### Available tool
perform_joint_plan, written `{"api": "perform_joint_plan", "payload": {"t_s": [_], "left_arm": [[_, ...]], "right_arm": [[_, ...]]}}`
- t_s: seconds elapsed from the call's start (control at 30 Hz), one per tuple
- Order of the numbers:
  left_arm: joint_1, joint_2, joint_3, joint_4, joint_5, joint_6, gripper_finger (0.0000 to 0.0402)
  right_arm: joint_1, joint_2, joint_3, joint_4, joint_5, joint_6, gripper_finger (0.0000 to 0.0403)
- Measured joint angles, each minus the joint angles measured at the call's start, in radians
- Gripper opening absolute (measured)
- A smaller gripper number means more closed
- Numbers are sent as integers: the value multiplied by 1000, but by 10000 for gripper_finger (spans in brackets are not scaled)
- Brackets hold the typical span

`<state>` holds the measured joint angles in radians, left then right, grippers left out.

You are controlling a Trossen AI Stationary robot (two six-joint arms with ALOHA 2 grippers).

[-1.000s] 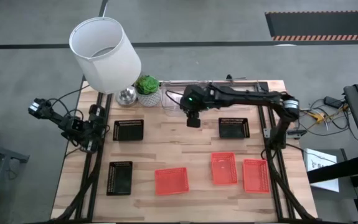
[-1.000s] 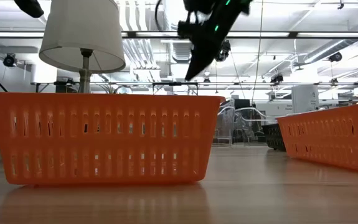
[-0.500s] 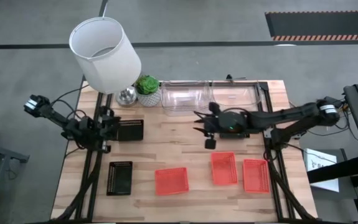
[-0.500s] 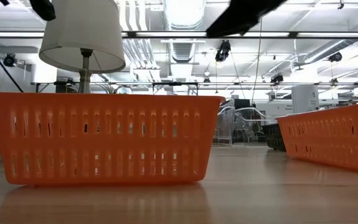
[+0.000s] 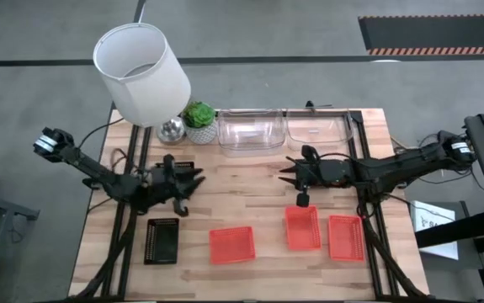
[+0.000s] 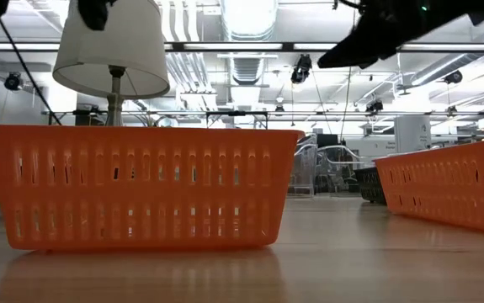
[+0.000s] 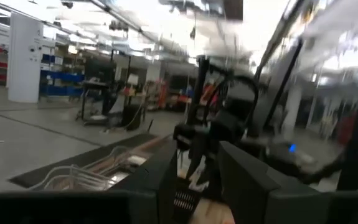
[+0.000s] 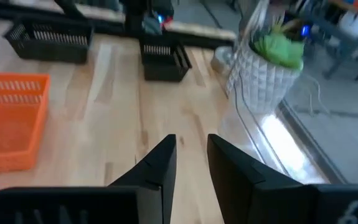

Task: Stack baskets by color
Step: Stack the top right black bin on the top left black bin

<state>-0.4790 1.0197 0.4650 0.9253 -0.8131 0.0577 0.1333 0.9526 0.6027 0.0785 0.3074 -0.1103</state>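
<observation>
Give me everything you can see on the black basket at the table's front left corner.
The black basket is a small, shallow rectangular tray that looks like plastic, with perforated walls and base. It lies flat on the wooden table, open side up and seemingly empty, its long side running front to back. Nothing touches it: the nearest red basket lies apart to its right, and the left gripper is farther back, clear of it.

baskets: red-orange [image 5: 231, 244] | black [image 5: 162, 241] | clear [image 5: 251, 132] | lampshade [image 5: 141, 72]: white
</observation>
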Motion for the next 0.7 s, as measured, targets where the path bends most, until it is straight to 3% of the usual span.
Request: {"api": "perform_joint_plan", "payload": {"t_s": [0.2, 0.3, 0.53, 0.7], "left_arm": [[54, 105, 194, -243, 3, 0, 102], [93, 169, 276, -314, 41, -1, 102], [194, 325, 453, -475, 260, -12, 102], [265, 434, 593, -643, 364, -75, 102]], "right_arm": [[-1, -75, -147, 256, 0, -107, 85], [-1, -119, -175, 264, -1, -119, 81], [0, -244, -183, 187, -3, -110, 67], [0, -350, -183, 143, -89, -137, 63]]}}
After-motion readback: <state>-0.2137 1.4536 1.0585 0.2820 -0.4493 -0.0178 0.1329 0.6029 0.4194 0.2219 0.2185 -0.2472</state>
